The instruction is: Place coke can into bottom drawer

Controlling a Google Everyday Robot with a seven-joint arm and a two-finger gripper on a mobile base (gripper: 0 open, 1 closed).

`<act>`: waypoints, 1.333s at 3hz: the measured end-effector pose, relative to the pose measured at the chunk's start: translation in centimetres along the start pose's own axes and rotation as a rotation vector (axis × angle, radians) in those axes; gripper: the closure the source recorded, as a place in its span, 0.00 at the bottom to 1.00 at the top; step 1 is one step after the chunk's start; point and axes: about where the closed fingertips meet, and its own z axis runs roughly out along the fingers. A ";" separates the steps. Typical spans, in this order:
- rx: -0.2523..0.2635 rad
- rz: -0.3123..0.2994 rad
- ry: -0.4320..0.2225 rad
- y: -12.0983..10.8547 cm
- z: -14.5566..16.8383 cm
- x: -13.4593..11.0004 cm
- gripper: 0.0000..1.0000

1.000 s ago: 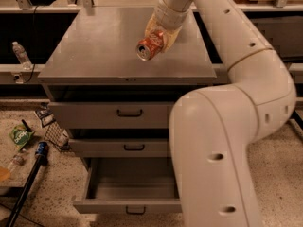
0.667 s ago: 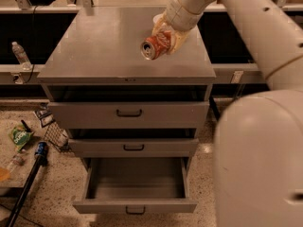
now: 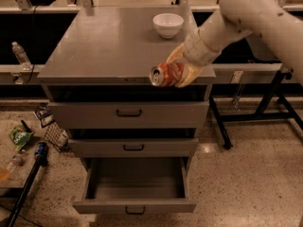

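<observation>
My gripper point(image 3: 180, 73) is closed around the coke can point(image 3: 163, 75). It holds the can on its side, silver end pointing left, at the near right edge of the cabinet top point(image 3: 104, 46). Well below, the bottom drawer point(image 3: 135, 206) stands pulled out toward the near side. A white bowl point(image 3: 168, 25) sits at the far right of the top.

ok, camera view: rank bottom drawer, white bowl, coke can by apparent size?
1. bottom drawer, open, clearly largest.
2-3. white bowl and coke can look about alike. The can, held in the gripper at the cabinet top's front edge, is nearer the camera, so I won't rank them.
</observation>
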 end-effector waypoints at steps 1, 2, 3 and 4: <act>-0.083 0.254 -0.080 7.2 3.6 -0.3 1.00; -0.141 0.430 -0.089 11.3 6.8 0.7 1.00; -0.153 0.460 -0.090 11.8 7.4 0.7 1.00; -0.205 0.571 -0.103 15.1 10.8 1.8 1.00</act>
